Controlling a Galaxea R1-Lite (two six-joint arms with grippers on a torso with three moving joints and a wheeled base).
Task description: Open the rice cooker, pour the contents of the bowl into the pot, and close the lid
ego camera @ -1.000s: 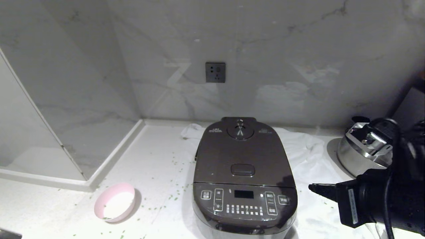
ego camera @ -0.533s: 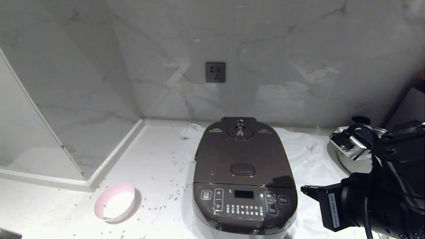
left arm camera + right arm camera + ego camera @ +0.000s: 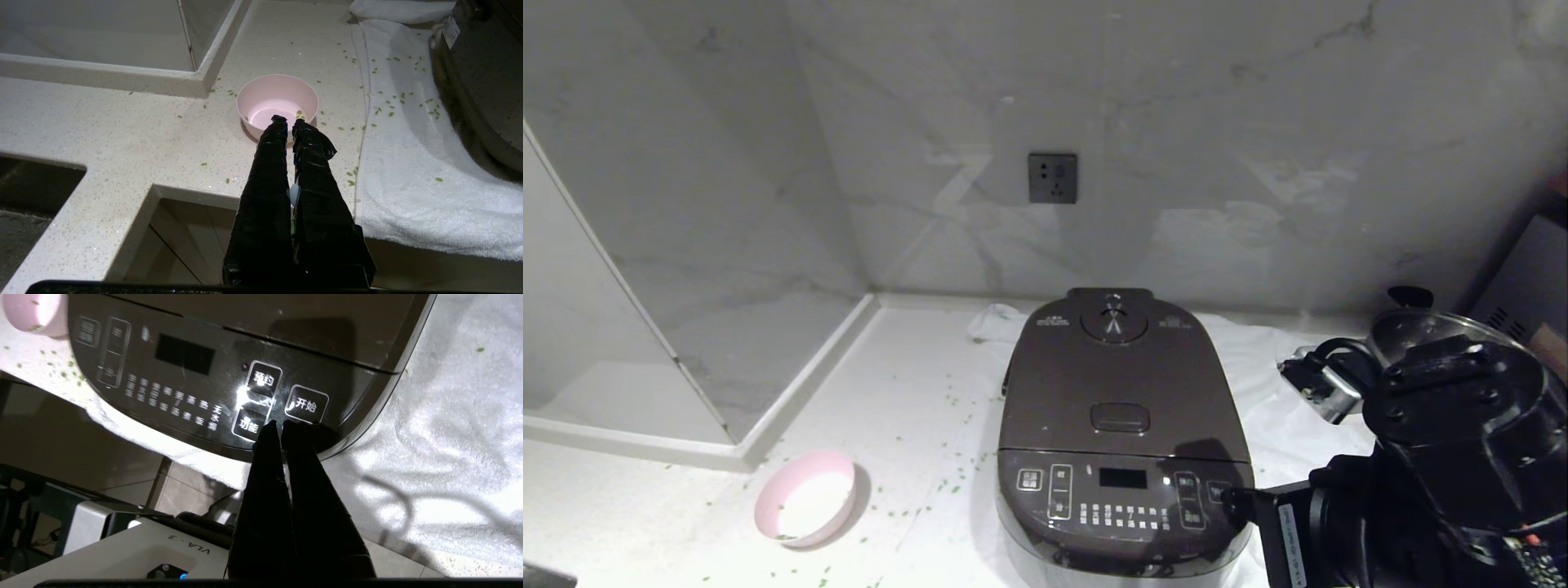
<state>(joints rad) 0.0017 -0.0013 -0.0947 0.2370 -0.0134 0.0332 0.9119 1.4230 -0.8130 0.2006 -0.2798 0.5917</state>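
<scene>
The big dark brown-grey rice cooker (image 3: 1123,441) sits on a white towel (image 3: 1274,359) on the pale speckled counter (image 3: 907,425), its hinged lid (image 3: 1119,384) down. The right gripper (image 3: 277,425), fingers pressed together and empty, hovers at the front panel's right-hand buttons. The small pale pink bowl (image 3: 806,496) stands well left, green bits (image 3: 392,108) scattered around. The left gripper (image 3: 286,121), closed and empty, hangs near the bowl
</scene>
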